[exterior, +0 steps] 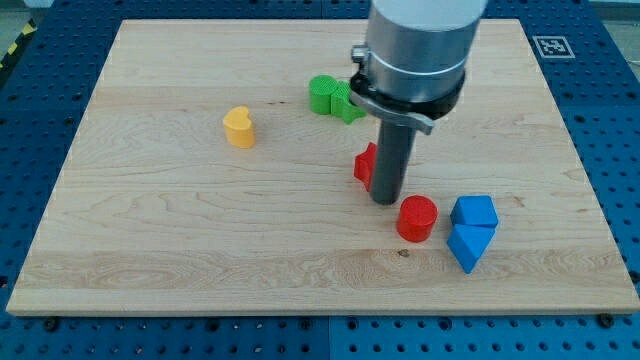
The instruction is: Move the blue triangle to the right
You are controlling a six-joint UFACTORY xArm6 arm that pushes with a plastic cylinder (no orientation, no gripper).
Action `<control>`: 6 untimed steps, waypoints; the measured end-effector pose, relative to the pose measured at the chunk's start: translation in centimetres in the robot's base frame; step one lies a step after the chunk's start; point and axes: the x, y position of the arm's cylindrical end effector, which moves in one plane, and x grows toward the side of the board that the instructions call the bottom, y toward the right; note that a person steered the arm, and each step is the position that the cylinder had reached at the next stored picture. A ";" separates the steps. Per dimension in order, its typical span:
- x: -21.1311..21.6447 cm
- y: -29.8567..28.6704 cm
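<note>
The blue triangle (467,246) lies on the wooden board (200,230) at the view's lower right. It touches a blue cube-like block (475,212) just above it. A red cylinder (417,218) stands just left of the two blue blocks. My tip (386,200) rests on the board a little up and left of the red cylinder, well left of the blue triangle and not touching it. Another red block (365,164) is partly hidden behind the rod.
A green block (334,97) lies near the view's top centre, partly behind the arm's grey body (418,45). A yellow heart-shaped block (239,127) sits at the upper left. The board's right edge is close to the blue blocks.
</note>
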 end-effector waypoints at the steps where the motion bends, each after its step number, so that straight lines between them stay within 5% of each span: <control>1: 4.4 -1.4; 2: 8.2 -1.3; 6: 8.1 9.6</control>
